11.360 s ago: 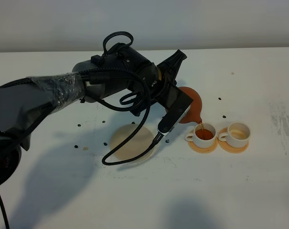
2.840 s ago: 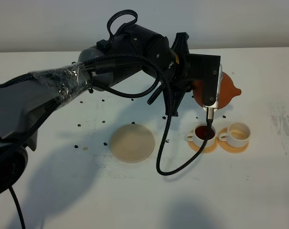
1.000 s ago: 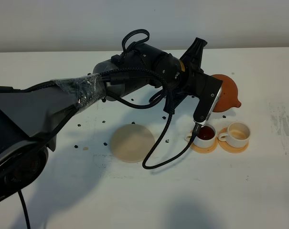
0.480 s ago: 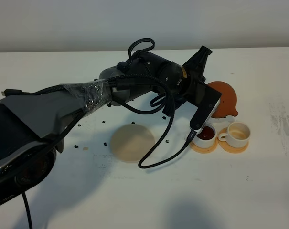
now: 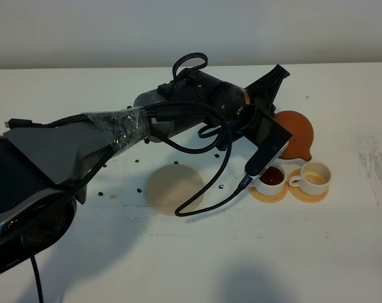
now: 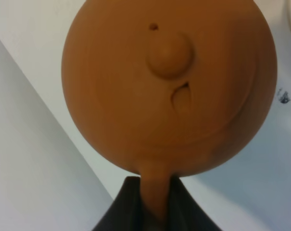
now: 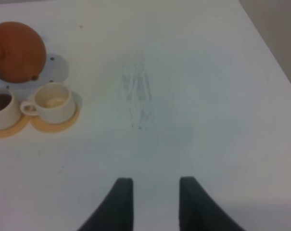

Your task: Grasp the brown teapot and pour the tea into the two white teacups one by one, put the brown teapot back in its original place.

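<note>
No readable text, label, brand, number or sign on anything shown (all three views alike).

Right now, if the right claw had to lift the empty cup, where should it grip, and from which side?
Likely the wall of the empty cup on the side away from the full cup, coming from above, one finger inside the rim. Its handle points at the full cup and sits close to it, so there is little room there, and the teapot hangs close on another side.
</note>
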Robot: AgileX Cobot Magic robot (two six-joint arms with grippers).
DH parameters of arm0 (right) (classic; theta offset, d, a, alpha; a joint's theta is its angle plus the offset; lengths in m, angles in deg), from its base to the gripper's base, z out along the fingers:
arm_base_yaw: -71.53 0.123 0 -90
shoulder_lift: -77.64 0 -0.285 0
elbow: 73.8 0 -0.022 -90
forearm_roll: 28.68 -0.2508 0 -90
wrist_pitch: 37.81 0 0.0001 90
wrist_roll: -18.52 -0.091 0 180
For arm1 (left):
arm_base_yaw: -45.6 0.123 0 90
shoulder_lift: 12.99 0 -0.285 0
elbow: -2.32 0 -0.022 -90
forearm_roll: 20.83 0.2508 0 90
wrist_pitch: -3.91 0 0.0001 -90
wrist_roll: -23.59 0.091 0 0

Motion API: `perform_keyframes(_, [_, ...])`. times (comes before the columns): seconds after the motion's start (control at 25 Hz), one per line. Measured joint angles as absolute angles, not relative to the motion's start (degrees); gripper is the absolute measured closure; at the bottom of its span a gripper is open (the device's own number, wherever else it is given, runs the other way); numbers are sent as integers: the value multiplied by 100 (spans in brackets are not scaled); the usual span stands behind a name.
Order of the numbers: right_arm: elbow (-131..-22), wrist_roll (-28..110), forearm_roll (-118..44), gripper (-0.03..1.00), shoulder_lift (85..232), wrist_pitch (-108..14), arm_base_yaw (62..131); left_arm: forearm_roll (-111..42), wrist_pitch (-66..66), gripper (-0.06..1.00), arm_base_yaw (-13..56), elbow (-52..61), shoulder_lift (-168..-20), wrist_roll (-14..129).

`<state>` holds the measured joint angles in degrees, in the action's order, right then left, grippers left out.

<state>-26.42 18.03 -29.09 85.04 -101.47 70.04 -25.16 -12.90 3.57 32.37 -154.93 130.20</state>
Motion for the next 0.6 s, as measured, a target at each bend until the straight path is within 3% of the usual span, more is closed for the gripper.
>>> perform_keyframes(0.6, [-2642, 1803, -2909, 74, 8504, -10147, 7004, -2511, -1201, 86, 277, 3237, -15493, 13727])
